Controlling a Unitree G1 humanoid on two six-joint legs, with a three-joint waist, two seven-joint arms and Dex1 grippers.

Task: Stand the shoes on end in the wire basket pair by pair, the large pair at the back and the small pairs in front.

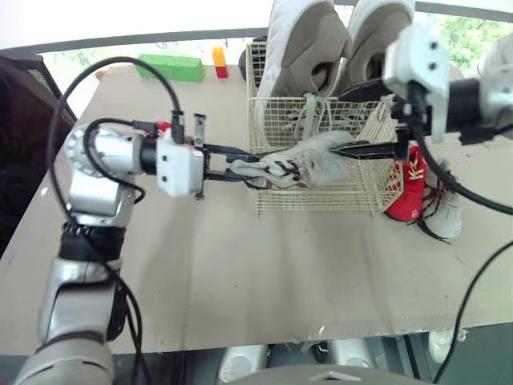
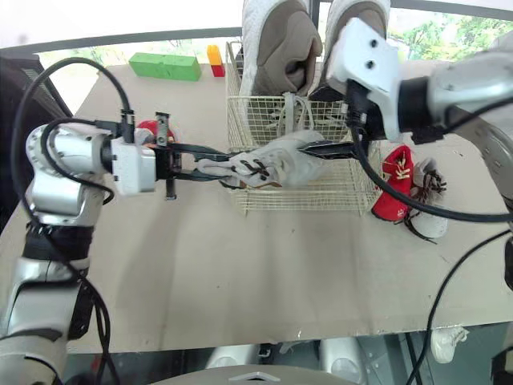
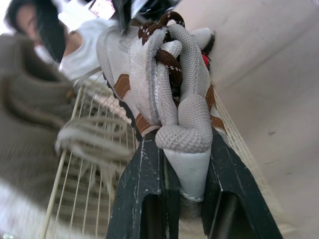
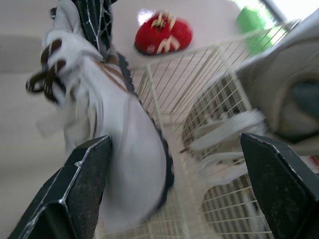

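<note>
You had the left gripper (image 1: 244,164) clenched on the small grey shoe (image 1: 309,156). Both black fingers (image 3: 144,194) were pinched on its heel end, and the brown laces (image 3: 167,59) ran out past the fingertips. The shoe lay level, off the table (image 1: 240,281), stretching from those fingertips across the front wall of the wire basket (image 1: 321,196). Whether its toe had crossed inside the rim, you couldn't tell.

Your right gripper (image 1: 337,120) was spread wide, gripping nothing. One finger (image 4: 84,194) sat just beside the shoe's toe end and the other (image 4: 279,184) was well apart from it, out over the basket.

The large pair (image 1: 304,48) stood on end at the back of the basket, just behind the right fingers, grey laces hanging down.

A red shoe (image 1: 409,188) lay on the table below the right fingers, outside the basket wall, touching a white shoe (image 1: 445,215). Its side carried a yellow mark, too small to read. A second red shoe (image 4: 162,35) sat on the table just beyond the left fingers, with yellow lacing on top and lettering you couldn't make out.

Well past both grippers, a green block (image 1: 170,68) and a yellow and red block (image 1: 218,61) stood at the far edge. A person in a white top (image 3: 79,47) showed beyond the left fingers.
</note>
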